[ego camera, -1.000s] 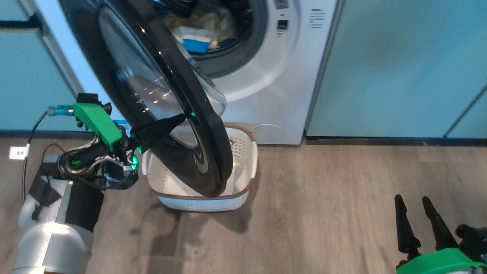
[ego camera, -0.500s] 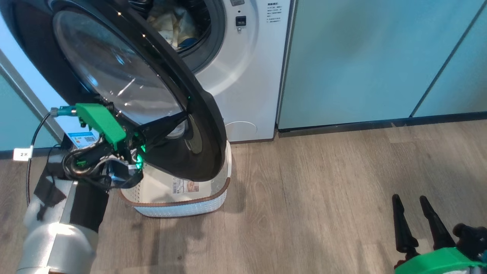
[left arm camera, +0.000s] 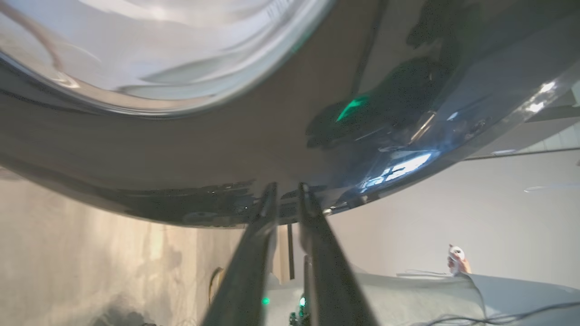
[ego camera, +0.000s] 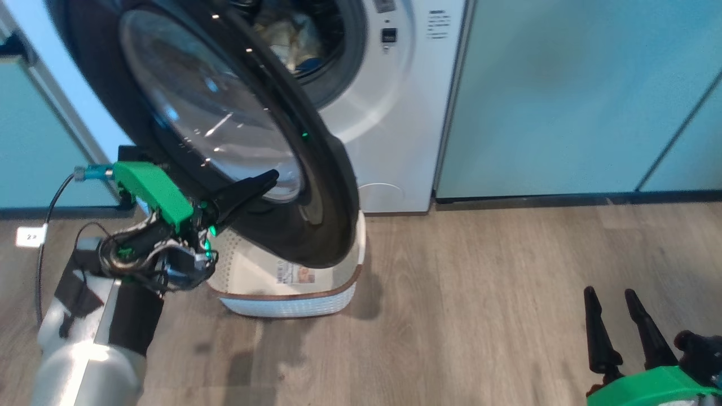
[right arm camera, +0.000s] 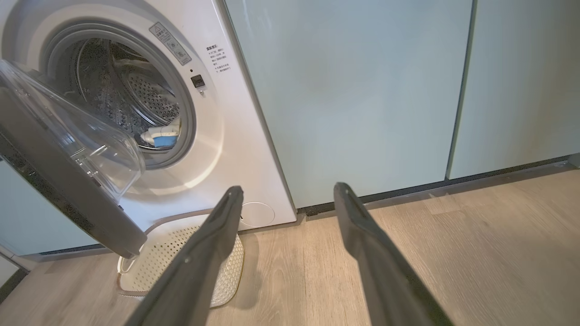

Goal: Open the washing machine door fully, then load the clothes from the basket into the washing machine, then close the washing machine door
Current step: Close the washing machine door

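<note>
Clothes [ego camera: 285, 35] sit in the drum [right arm camera: 113, 99] beyond the half-shut door [ego camera: 330, 186], whose rim the barely parted left claw [ego camera: 271, 177] touches, empty basket [ego camera: 293, 307] just below it; right claw [ego camera: 609, 293] idles wide, so only closing remains.

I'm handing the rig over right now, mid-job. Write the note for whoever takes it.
Left gripper: fingers nearly together with a slim gap, tips against the outer black rim of the washing machine door, nothing between them.
Right gripper: open, empty, low over the floor at the right.
Door: about half open, hanging over the basket.
Basket: on the floor in front of the washing machine, looks empty.
Clothes: inside the washing machine.
Done: loading, it seems.
Left: push the door fully shut.
</note>
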